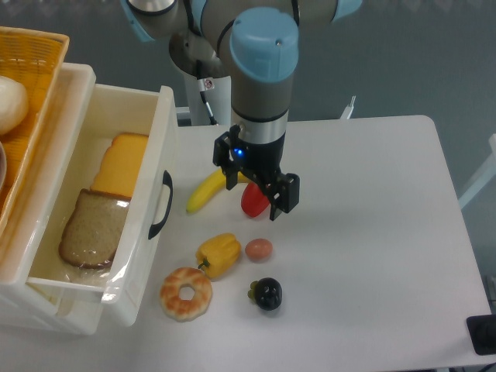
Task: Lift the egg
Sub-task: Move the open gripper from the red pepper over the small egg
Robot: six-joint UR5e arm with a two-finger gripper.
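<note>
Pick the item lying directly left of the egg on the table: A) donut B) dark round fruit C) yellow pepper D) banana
C: the yellow pepper sits immediately left of the egg, almost touching it; the banana lies farther back, and the donut and dark fruit lie nearer the front edge.

The white table [372,232] is carrying a banana [203,194] and red pepper [253,200] mid-table; yellow pepper [218,254], egg [259,249], donut [186,294] and dark fruit [268,294] are sitting nearer its front edge.
</note>
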